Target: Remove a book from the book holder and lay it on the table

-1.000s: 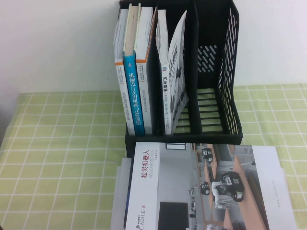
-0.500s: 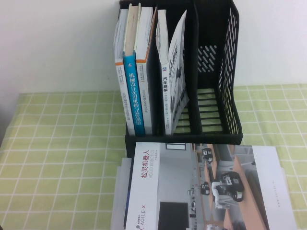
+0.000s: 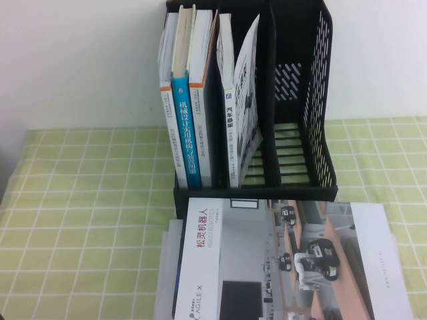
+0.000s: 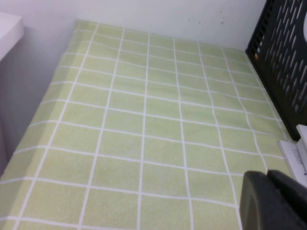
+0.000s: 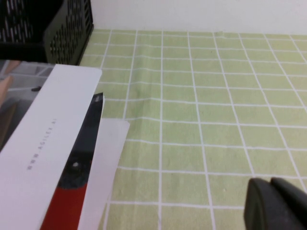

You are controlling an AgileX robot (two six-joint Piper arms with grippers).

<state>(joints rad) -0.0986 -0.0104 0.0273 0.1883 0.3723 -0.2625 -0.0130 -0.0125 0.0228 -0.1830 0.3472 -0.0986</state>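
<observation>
Black book holder (image 3: 293,100) stands upright at the far side of the tabletop (image 3: 87,200), which wears a green checked cloth. Three compartments. The one on the left arm's side holds three books (image 3: 187,100) standing spine-out, packed close. The middle one holds a book standing spine-out and a thin booklet (image 3: 241,107), leaning and splayed at its top. The compartment on the right arm's side has nothing standing in it.

Lying flat just in front of the holder, touching its base edge: a large brochure (image 3: 267,260) with a white spine strip and robot photos, on top of other sheets that show at its near-left corner.

Left tool (image 4: 274,201): only a dark rounded tip shows in the left wrist view, well above bare cloth. The holder's perforated side wall (image 4: 283,57) lies ahead of it and off to one side, well apart; a white sheet corner (image 4: 296,153) is near it. Nothing visibly held; fully shut.

Right tool (image 5: 274,205): again just a dark tip, well above bare cloth. The brochure's white edge (image 5: 48,148) lies off to its side, apart, with the holder's corner (image 5: 67,28) farther ahead. Nothing visibly held; fully shut.

Neither tool appears in the high view.
</observation>
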